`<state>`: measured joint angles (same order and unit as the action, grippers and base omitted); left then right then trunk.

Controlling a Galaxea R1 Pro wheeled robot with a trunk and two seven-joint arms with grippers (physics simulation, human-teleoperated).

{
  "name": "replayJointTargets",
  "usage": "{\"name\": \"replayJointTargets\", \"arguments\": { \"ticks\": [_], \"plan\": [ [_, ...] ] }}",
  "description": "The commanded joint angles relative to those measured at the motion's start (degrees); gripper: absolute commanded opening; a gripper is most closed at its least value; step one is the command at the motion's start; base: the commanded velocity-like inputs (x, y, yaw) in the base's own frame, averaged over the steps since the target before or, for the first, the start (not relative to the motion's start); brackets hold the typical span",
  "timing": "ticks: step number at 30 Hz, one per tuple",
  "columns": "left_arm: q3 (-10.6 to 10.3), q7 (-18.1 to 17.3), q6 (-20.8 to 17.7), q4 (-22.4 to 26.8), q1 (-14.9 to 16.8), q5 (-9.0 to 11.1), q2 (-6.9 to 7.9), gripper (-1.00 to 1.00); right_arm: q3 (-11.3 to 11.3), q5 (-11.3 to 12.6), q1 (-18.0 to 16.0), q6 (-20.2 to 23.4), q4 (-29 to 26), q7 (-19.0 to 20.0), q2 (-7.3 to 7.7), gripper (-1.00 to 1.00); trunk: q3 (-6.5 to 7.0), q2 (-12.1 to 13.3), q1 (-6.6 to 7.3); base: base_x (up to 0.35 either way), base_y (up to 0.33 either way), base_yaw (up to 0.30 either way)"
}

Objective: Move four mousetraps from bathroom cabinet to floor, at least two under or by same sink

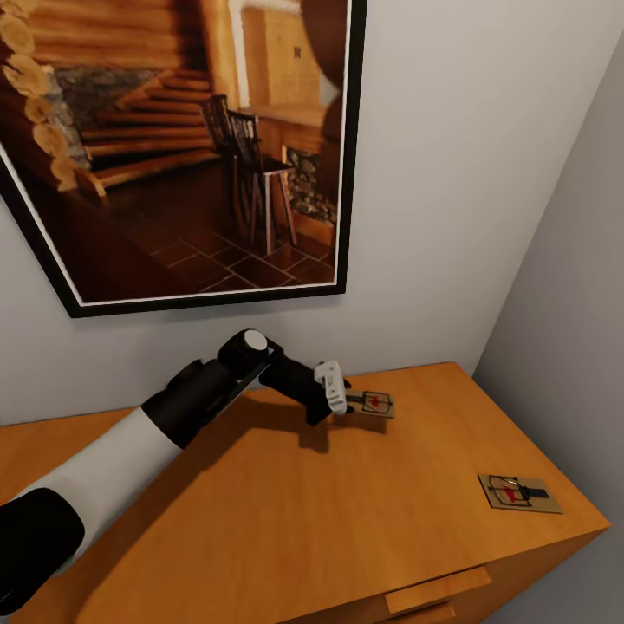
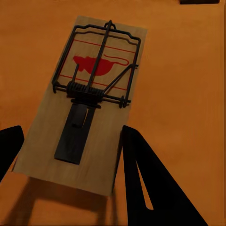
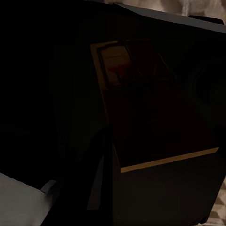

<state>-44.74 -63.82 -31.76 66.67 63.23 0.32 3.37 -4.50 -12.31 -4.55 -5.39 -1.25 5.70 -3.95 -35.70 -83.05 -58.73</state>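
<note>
Left tool [image 1: 341, 400] closed on a trap [image 1: 373, 403] just above the cabinet [image 1: 260, 503].
Its dark fingers [image 2: 150, 179] gripped the trap's near end by both sides. A second trap [image 1: 518, 492] lay flat near the surface's right edge, well apart. Behind hung a framed picture [image 1: 182, 147] on the wall. Right tool's state could not be told in its dark view.

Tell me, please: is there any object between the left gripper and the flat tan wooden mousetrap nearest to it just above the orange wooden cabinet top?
Nothing visible does. The left gripper is closed, its dark fingers on either side of the near end of the flat tan wooden mousetrap, which is held just above the orange wooden cabinet top.
</note>
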Motion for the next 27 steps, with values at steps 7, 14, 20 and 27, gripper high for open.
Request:
{"name": "replayJointTargets", "arguments": {
  "ticks": [7,14,20,27],
  "plan": [
    [1.16,0.01,-0.56,1.46,0.05,-0.14,1.32,-1.0,-0.51,-0.35,-0.02,-0.15,0.02,0.18,0.05,-1.0,-0.05,-0.03,0.0,0.0,0.0,0.0],
    [1.78,0.01,-0.66,1.57,0.05,-0.08,2.08,-1.0,-0.58,-0.34,-0.02,-0.15,0.02,0.19,0.08,-1.0,-0.05,-0.03,0.0,0.0,0.0,0.0],
    [1.78,0.01,-0.67,1.5,0.05,-0.06,2.2,-1.0,-0.54,-0.34,-0.02,-0.15,0.02,0.19,0.08,-1.0,-0.05,-0.03,0.0,0.0,0.0,0.0],
    [1.69,0.01,-0.67,1.29,0.05,-0.06,2.23,-1.0,-0.51,-0.34,-0.02,-0.15,0.02,0.24,0.07,-1.0,-0.05,-0.03,0.0,-0.143,0.0,0.0]
  ]
}}
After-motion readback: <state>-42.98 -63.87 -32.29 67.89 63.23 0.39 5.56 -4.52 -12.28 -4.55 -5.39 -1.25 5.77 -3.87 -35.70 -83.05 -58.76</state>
